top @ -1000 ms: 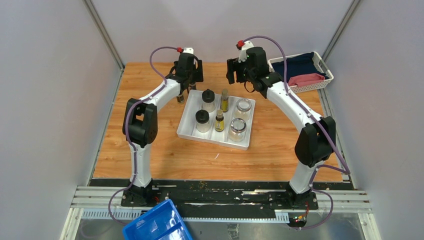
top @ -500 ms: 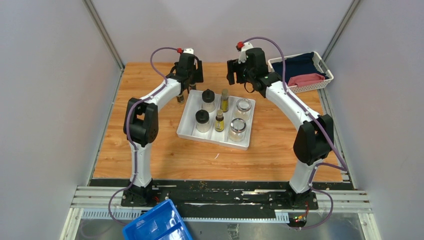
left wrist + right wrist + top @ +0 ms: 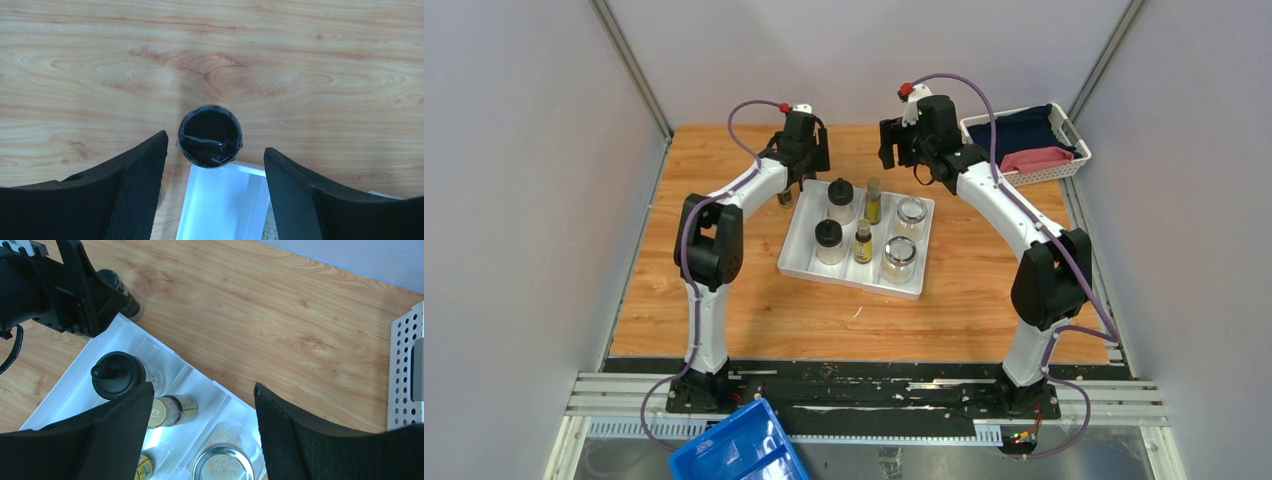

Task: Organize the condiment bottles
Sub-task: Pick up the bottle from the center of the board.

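A white divided tray [image 3: 801, 258] holds two black-lidded jars [image 3: 840, 200], two yellow-labelled bottles [image 3: 873, 201] and two glass jars [image 3: 910, 217]. A tiny dark shaker [image 3: 210, 135] stands on the wood right at the tray's far-left corner [image 3: 225, 200]. My left gripper [image 3: 215, 147] hangs over it, open, with a finger on each side of the black cap and a gap on both. Another small bottle [image 3: 784, 197] stands left of the tray, partly hidden by the left arm. My right gripper [image 3: 203, 387] is open and empty above the tray's far end.
A white perforated basket [image 3: 1072, 132] with dark blue and pink cloth sits at the far right corner. A blue bin [image 3: 739, 450] lies below the table's near edge. Grey walls close in on both sides.
The left gripper's jaws have narrowed a little around the dark shaker and the gripper has shifted slightly. The right arm has barely moved.
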Tool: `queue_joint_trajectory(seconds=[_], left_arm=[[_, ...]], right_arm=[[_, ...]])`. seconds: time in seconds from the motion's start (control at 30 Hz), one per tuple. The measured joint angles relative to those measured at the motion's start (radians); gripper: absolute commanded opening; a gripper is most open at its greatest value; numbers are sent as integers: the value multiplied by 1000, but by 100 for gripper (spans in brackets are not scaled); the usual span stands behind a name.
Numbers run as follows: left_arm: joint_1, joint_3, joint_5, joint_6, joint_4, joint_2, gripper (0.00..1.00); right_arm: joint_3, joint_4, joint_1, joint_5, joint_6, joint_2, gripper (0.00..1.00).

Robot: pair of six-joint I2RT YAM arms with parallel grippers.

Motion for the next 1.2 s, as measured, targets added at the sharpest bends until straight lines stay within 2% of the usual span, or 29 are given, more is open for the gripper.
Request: queue_joint_trajectory(seconds=[0.3, 0.7, 1.0, 1.2], left_arm=[[0, 0, 0, -4, -14, 22, 70], [0, 0, 0, -3, -3, 33, 55], [0, -1, 0, -3, 20, 33, 51], [0, -13, -4, -2, 40, 33, 42]], right_arm=[[-1, 0, -8, -1, 0, 0, 77], [-14, 9, -18, -8, 0, 0, 77], [-18, 10, -18, -9, 0, 0, 76], [-18, 12, -18, -10, 0, 0, 77]])
